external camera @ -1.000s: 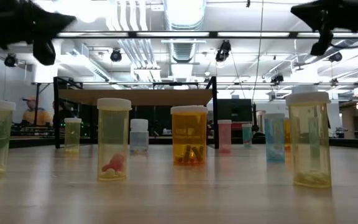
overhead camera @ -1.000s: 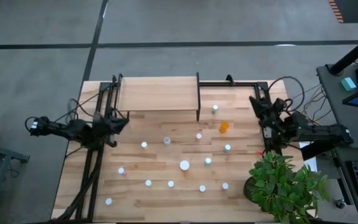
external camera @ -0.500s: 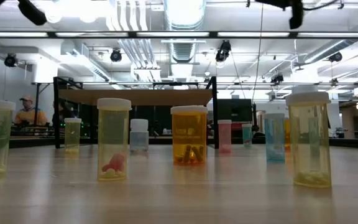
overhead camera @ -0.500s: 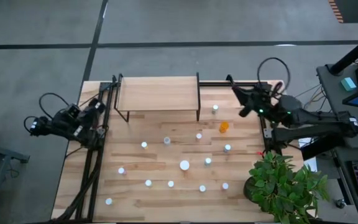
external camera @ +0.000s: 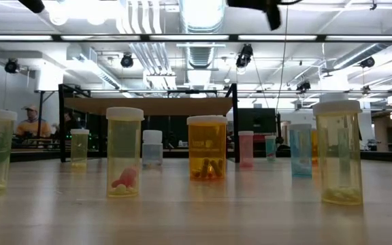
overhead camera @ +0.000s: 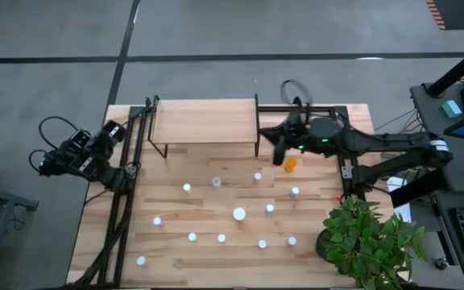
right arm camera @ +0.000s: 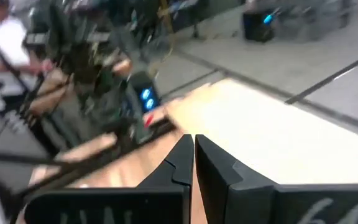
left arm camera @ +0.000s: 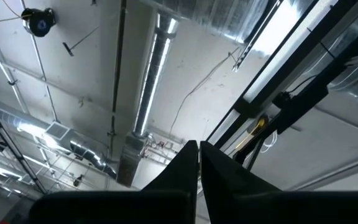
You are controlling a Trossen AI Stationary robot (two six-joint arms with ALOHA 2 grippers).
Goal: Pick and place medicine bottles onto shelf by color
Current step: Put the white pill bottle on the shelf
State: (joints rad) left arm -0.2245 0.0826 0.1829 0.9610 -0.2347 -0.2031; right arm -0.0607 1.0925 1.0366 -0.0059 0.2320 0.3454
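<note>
Table (overhead camera: 176,242): plank-patterned light wood top, rectangular. Standing on it:
- shelf (overhead camera: 204,121), light-wood board on thin black legs, at the far edge, left of centre;
- medicine bottles (overhead camera: 238,213), upright and scattered over the near half, mostly white-capped;
- one orange bottle (overhead camera: 290,164) near the shelf's right end;
- green potted plant (overhead camera: 369,238) at the near right corner.

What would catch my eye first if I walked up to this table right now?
Probably the small capped bottles dotted over the table, with one orange bottle standing out among them. The right gripper reaches over the table beside that orange bottle, fingers shut. The bare shelf stands at the far edge, and a plant fills the right near corner.
</note>
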